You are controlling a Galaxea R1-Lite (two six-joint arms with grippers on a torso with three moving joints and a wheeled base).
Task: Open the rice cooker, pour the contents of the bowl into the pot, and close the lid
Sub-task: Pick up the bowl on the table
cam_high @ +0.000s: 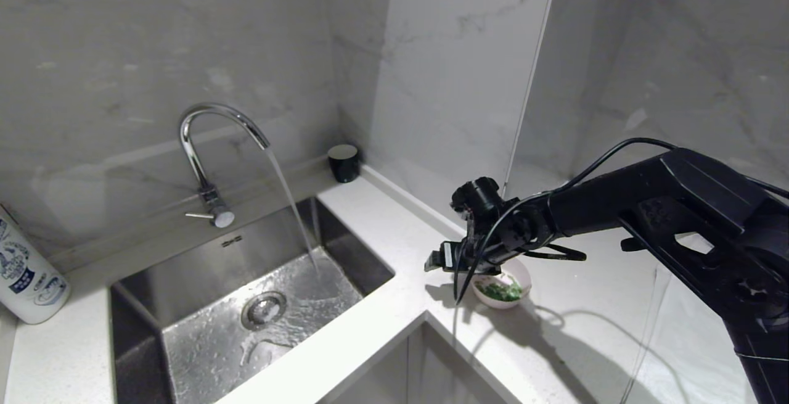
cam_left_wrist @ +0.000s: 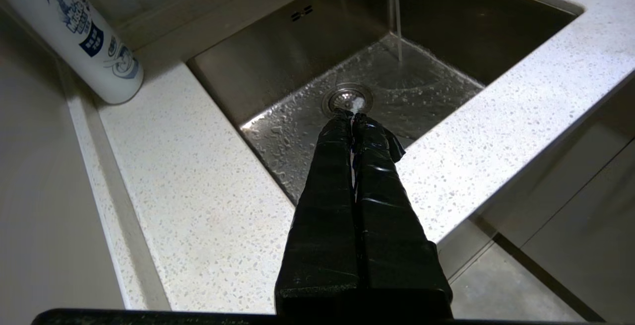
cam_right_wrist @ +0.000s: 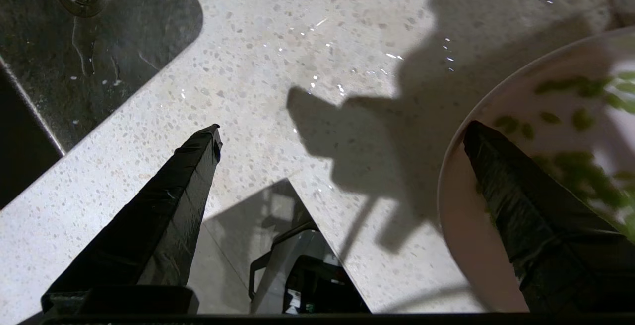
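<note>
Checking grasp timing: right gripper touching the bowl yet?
Cannot tell. In the right wrist view the open right gripper has one finger over the bowl rim; no gap or contact shows plainly.

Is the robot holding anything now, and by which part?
Nothing is held. The right gripper is open above the counter beside the bowl; the left gripper is shut on nothing.

The right arm [cam_high: 647,206] is matte black with angular, blocky housings. A thin black cable [cam_high: 610,154] loops along its top, and another hangs from the wrist. Both grippers have long, tapering fingers [cam_right_wrist: 163,226] wrapped in glossy, wrinkled black tape [cam_left_wrist: 357,206].
</note>
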